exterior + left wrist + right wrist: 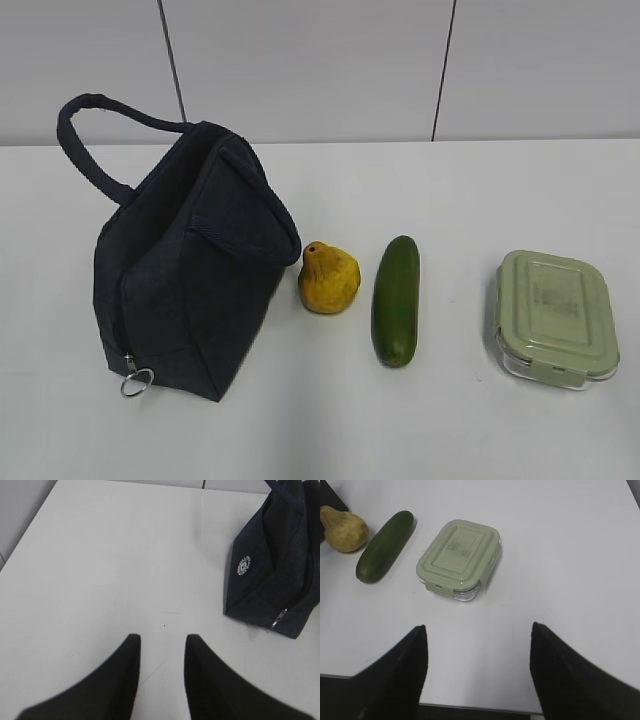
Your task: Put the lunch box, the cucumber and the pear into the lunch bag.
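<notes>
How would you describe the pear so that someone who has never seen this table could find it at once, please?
Start from the dark navy lunch bag standing on the left of the white table. The pear sits just to its right, with the cucumber beyond it. It is the only yellow-orange thing there, squat, with a short narrowed top.

The dark navy lunch bag stands upright at the left of the white worktop, one loop handle arching over its top, a metal ring pull hanging at its lower front corner. Just beside it to the right sits the yellow-orange, brown-blotched pear. Next lies the dark green cucumber, lengthwise. Farthest right, apart, rests the clear lunch box, its sage-green lid on.
</notes>
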